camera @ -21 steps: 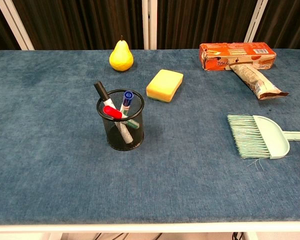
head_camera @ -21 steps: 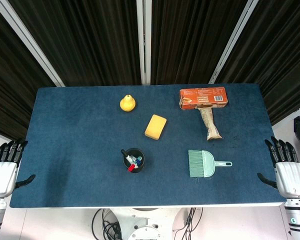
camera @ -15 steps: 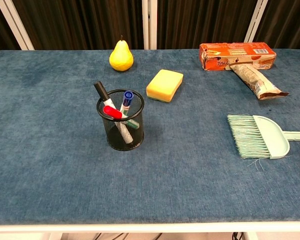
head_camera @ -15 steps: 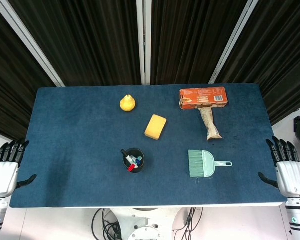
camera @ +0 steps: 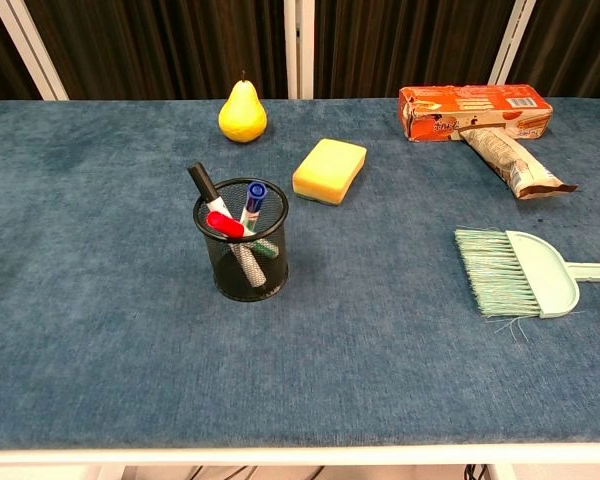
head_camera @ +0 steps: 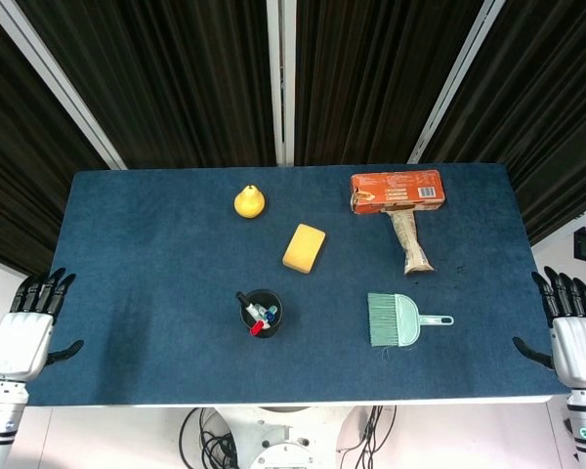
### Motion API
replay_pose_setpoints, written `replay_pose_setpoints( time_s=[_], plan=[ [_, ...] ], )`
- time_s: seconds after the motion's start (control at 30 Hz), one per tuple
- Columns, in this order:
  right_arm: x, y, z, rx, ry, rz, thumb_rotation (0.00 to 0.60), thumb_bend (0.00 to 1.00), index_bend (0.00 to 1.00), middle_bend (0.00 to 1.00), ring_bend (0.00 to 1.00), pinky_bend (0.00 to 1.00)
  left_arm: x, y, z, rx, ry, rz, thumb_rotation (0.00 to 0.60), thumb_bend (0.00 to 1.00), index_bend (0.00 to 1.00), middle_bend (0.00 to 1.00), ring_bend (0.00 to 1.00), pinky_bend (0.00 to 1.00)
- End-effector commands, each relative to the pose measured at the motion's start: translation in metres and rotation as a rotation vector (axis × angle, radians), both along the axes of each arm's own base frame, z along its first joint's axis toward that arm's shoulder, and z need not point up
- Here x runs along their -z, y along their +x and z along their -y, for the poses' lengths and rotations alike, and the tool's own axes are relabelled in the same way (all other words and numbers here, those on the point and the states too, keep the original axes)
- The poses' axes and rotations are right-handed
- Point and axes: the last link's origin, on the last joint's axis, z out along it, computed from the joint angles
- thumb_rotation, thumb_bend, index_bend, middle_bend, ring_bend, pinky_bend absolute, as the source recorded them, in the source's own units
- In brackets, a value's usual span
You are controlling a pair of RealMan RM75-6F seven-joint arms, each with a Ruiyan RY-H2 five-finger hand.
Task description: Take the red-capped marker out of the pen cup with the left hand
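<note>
A black mesh pen cup (head_camera: 262, 313) (camera: 243, 242) stands near the front middle of the blue table. In it lean a red-capped marker (camera: 224, 224) (head_camera: 257, 327), a black-capped one (camera: 202, 181) and a blue-capped one (camera: 256, 194). My left hand (head_camera: 29, 330) hangs off the table's left front corner, fingers spread, holding nothing, far from the cup. Off the right front corner my right hand (head_camera: 572, 336) is likewise open and empty. Neither hand shows in the chest view.
A yellow pear (head_camera: 249, 201) sits at the back, a yellow sponge (head_camera: 304, 247) behind the cup. An orange box (head_camera: 397, 191) and a wrapped packet (head_camera: 409, 241) lie at the back right. A green brush lies right of the cup.
My left hand has shifted slightly right and down beside the table's left edge. The right hand has drifted a little outward. The objects have not moved.
</note>
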Motion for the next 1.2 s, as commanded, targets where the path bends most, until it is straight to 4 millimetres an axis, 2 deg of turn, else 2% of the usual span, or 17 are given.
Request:
replay_pose_setpoints(
  time_s=[0.03, 0.2, 0.43, 0.63, 0.77, 1.03, 1.2],
  plan=[
    [-0.001, -0.002, -0.001, 0.002, 0.002, -0.004, 0.6, 0.06, 0.0, 0.0, 0.0, 0.0, 0.003, -0.001, 0.0, -0.002, -0.006, 0.006, 0.6, 0.12, 0.02, 0.0, 0.0, 0.0],
    [-0.002, -0.002, -0.001, -0.003, 0.007, -0.005, 0.6, 0.06, 0.0, 0.0, 0.0, 0.0, 0.005, 0.006, -0.003, 0.024, -0.026, 0.005, 0.6, 0.14, 0.02, 0.0, 0.0, 0.0],
    [-0.001, -0.001, -0.002, -0.008, 0.014, -0.005, 0.6, 0.07, 0.0, 0.0, 0.0, 0.0, 0.01, 0.037, -0.021, 0.122, -0.084, 0.011, 0.6, 0.18, 0.06, 0.0, 0.0, 0.01],
    [-0.002, 0.0, -0.001, -0.001, 0.01, -0.005, 0.6, 0.07, 0.0, 0.0, 0.0, 0.0, 0.025, 0.068, -0.039, 0.208, -0.18, 0.039, 0.6, 0.2, 0.08, 0.01, 0.0, 0.05],
    [-0.002, 0.0, 0.002, 0.008, 0.01, -0.004, 0.6, 0.07, 0.0, 0.0, 0.0, 0.0, 0.038, 0.092, -0.049, 0.289, -0.226, 0.037, 0.6, 0.2, 0.12, 0.05, 0.0, 0.1],
    [-0.001, 0.0, 0.003, 0.014, 0.018, 0.0, 0.6, 0.08, 0.0, 0.0, 0.0, 0.0, 0.062, 0.14, -0.066, 0.392, -0.328, 0.044, 0.6, 0.2, 0.13, 0.11, 0.0, 0.11],
    [-0.004, 0.0, 0.002, 0.014, 0.01, 0.004, 0.6, 0.08, 0.0, 0.0, 0.0, 0.0, 0.078, 0.158, -0.075, 0.414, -0.405, 0.047, 0.6, 0.2, 0.15, 0.11, 0.0, 0.12]
  ],
)
